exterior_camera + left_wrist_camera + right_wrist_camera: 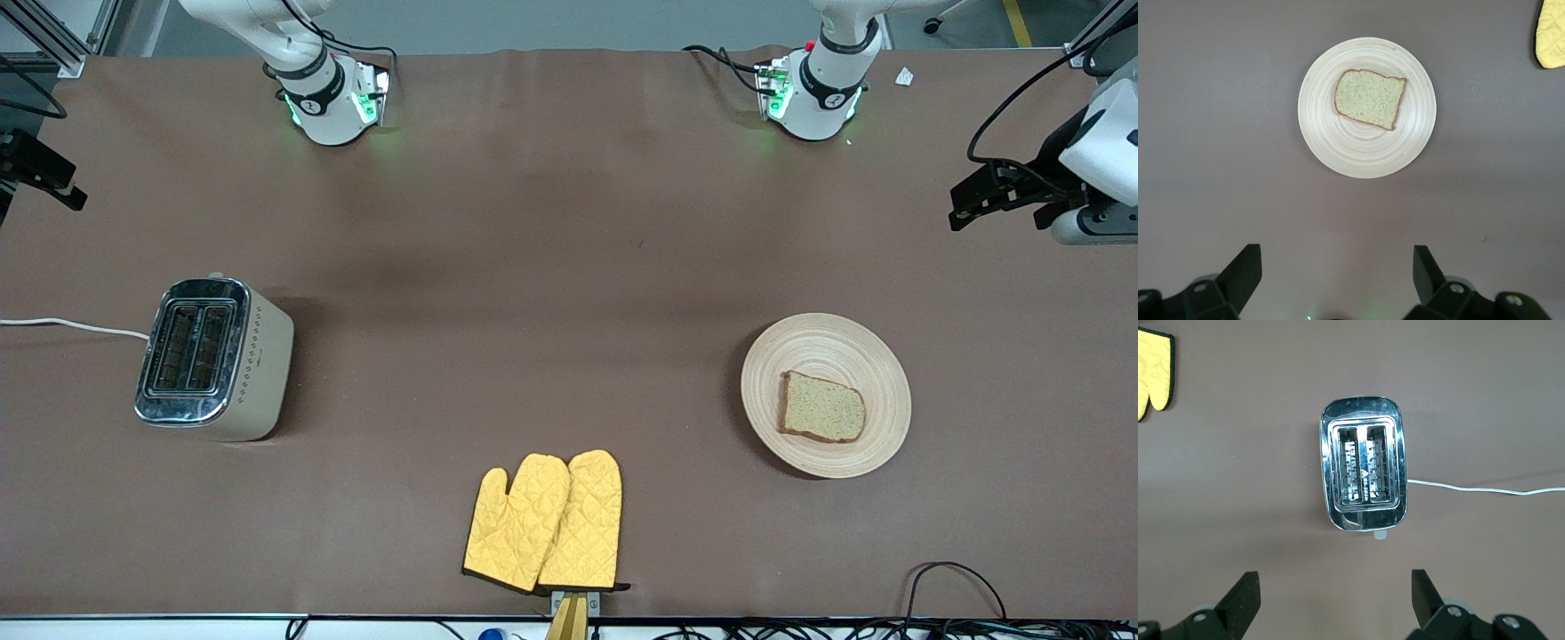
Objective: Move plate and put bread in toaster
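Nearest the camera lie the yellow mitts [547, 523]. My left gripper [1337, 270], wide open and empty, hangs above the bread [1369, 98] on its plate [1367, 148]; my right gripper [1335, 592], equally spread, hangs above the toaster [1363, 473].

- The right hand [40, 173] sits at the front view's edge, mostly cut off.
- The white cord [71, 326] leaves the toaster [213, 360] and runs out of frame, plug unseen.
- The yellow oven mitts [544, 523] lie near the desk [569, 267] edge, and both wrist views clip them.
- The toaster's side marks are too small to read.
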Available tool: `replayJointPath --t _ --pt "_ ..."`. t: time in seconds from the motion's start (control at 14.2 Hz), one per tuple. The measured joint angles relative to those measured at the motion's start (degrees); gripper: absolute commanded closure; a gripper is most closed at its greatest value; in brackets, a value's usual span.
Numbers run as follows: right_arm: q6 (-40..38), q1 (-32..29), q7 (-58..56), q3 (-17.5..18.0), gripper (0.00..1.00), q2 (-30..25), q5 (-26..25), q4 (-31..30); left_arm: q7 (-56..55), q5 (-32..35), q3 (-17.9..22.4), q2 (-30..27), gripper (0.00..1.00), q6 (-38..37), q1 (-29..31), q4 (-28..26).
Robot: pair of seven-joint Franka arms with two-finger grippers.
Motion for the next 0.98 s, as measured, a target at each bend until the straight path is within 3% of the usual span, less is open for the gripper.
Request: replayJointPath --t 0.28,0.56,0.98 --pt "-0.02 0.00 0.00 -0.01 0.00 0.00 0.00 0.00 0.01 -0.75 0.82 7.34 0.00 2.65 1.39 2.29" --pt "-0.03 0.00 0.00 -0.01 0.00 0.00 0.00 -0.01 1.79 -8.34 1.06 17.09 0.00 9.52 7.65 2.41" --pt "-0.03 0.00 0.00 -0.02 0.00 0.00 0.00 -0.01 18.33 -16.42 1.12 31.64 0.00 22.11 11.51 2.61"
